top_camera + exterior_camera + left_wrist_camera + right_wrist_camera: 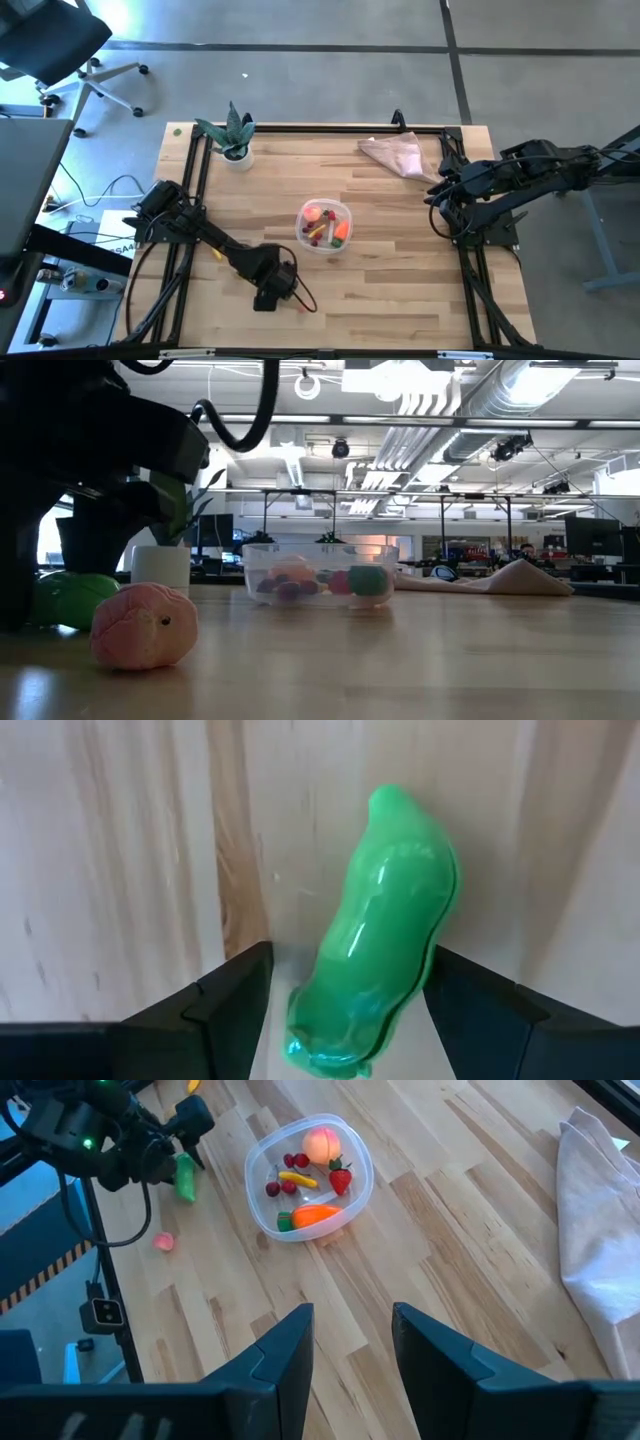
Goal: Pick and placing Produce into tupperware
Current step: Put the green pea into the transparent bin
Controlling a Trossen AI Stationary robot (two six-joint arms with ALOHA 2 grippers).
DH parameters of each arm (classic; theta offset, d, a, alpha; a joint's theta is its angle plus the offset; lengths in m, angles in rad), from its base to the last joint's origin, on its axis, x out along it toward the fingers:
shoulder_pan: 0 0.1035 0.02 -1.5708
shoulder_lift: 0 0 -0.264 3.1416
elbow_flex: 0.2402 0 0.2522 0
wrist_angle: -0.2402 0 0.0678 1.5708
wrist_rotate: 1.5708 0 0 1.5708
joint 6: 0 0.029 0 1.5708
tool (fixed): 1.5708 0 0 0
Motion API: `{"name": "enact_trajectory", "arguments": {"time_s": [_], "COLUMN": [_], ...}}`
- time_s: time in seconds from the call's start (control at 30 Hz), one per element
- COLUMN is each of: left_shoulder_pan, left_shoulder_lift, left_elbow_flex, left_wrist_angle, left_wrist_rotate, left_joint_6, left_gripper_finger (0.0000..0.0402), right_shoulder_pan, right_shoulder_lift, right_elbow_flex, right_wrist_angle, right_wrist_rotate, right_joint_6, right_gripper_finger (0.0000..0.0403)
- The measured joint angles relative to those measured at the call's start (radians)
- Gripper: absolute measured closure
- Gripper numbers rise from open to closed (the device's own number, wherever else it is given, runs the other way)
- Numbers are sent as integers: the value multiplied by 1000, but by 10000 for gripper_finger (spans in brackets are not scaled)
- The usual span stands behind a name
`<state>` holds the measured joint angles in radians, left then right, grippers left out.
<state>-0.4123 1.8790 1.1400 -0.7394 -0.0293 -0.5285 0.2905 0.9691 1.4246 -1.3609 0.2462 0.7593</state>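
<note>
Left end effector (pixel 345 1005) is low over the near part of the table (pixel 400 300), fingers spread wide to either side of the green pod (pixel 385 930). The pod lies flat on the wood between them; fingers do not appear to press on it, so I judge it bracketed for a pinch, not yet gripped. From the right wrist view the pod (pixel 186 1178) shows just beyond the left arm's tip, apart from the tub.

Tub (pixel 324 226) sits mid-table, well apart from the left end effector. It already holds a carrot (pixel 312 1216), a peach-pink round piece (pixel 320 1144), a yellow piece (pixel 297 1180), a strawberry (pixel 341 1180) and small dark-red bits. Probably centred so both arms can reach it.

A pink piece (pixel 144 624) is loose on the table near the left arm; another small yellow piece (pixel 216 254) lies beside that arm. Both not yet placed.

Right end effector (pixel 352 1342) is parked high by the table's right edge, fingers apart, holding nothing, clear of the working arm.

Plant (pixel 234 135) and cloth (pixel 396 153) sit at the far edge, out of the way.
</note>
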Motion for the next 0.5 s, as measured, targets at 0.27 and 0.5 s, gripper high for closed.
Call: {"name": "enact_trajectory", "arguments": {"time_s": [0.27,0.5], "left_shoulder_pan": [0,-1], "left_shoulder_lift": [0,-1], "left_elbow_flex": [0,0], "left_wrist_angle": [-6,-6], "left_wrist_rotate": [-31,-67], "left_joint_6": [-2,-1], "left_gripper_finger": [157,157], "right_shoulder_pan": [0,0], "right_shoulder_lift": [0,0], "right_elbow_flex": [0,0], "right_wrist_angle": [1,1], "right_wrist_rotate": [0,0], "right_joint_6": [0,0], "right_gripper_finger": [272,272]}}
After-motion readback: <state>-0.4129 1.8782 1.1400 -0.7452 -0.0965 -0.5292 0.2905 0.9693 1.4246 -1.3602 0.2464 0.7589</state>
